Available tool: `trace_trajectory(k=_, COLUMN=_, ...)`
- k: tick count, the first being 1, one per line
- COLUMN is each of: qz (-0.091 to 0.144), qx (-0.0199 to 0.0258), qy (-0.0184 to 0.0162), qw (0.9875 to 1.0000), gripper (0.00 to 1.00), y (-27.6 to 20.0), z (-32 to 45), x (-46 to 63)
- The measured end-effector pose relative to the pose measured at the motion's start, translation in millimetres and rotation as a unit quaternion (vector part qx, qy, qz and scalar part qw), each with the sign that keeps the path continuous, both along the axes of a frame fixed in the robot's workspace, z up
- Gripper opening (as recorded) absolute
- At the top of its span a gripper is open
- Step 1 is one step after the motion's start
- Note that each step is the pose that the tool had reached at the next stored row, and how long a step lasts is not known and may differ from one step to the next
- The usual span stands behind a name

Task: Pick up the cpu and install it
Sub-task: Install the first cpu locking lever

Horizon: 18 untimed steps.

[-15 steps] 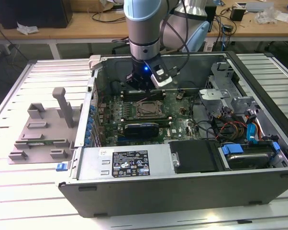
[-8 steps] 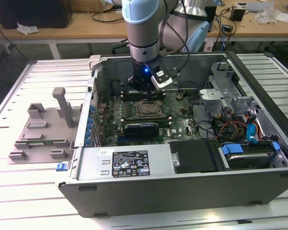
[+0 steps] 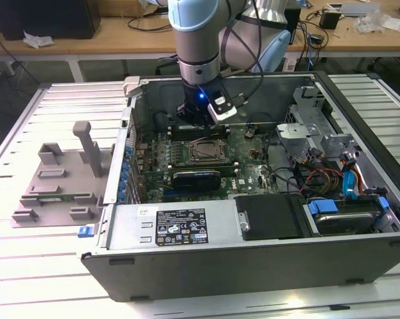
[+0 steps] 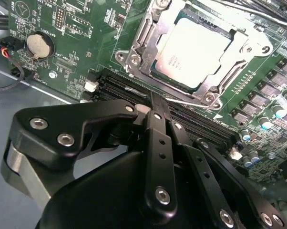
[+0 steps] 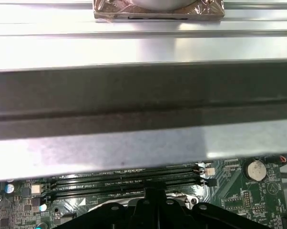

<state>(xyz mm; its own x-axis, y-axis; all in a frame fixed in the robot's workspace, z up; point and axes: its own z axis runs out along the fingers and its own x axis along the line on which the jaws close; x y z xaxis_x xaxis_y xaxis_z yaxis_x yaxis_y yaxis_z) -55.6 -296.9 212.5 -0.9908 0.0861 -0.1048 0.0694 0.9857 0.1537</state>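
1. Though its black fingers are pressed together with nothing between them, the gripper (image 4: 152,102) hangs low inside the computer case (image 3: 253,266). Its tip is over the memory slots (image 4: 116,85), just beside the socket, and I cannot make out that it touches anything.
2. The cpu (image 4: 193,47) is not in the gripper. In the second wrist view its pale silver top lies flat within the socket frame (image 4: 134,58), with the metal rim closing round its edges.
3. From that I judge the picking up and the placing done. The chip looks seated square in the socket, not tilted or riding on the rim.
4. A thin wire lever (image 4: 191,102) runs along the frame's edge nearest the gripper. I cannot tell whether it is latched, so the locking of the frame is an open point.
5. Further out, the green motherboard (image 4: 76,71) carries the socket. The grey plastic tray (image 3: 54,179) with its upright posts stands outside the case, to the exterior view's left, well apart from the arm.
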Motion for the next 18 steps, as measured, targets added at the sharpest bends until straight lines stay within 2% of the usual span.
trace_trajectory(k=6, qz=-0.002, qx=-0.0009, qy=-0.0061, qw=1.0000, gripper=0.11, y=0.4, z=-4.1, x=-2.0)
trace_trajectory(k=10, qz=-0.005, qx=-0.0025, qy=-0.0075, qw=1.0000, gripper=0.11, y=2.8, z=-5.2, x=-4.6)
trace_trajectory(k=12, qz=-0.006, qx=-0.0040, qy=-0.0083, qw=0.9999, gripper=0.11, y=3.0, z=-6.0, x=-5.4)
trace_trajectory(k=13, qz=-0.008, qx=-0.0060, qy=-0.0092, qw=0.9999, gripper=0.11, y=3.0, z=-7.5, x=-5.5)
trace_trajectory(k=18, qz=-0.010, qx=-0.0089, qy=-0.0096, qw=0.9999, gripper=0.11, y=3.0, z=-11.8, x=-5.5)
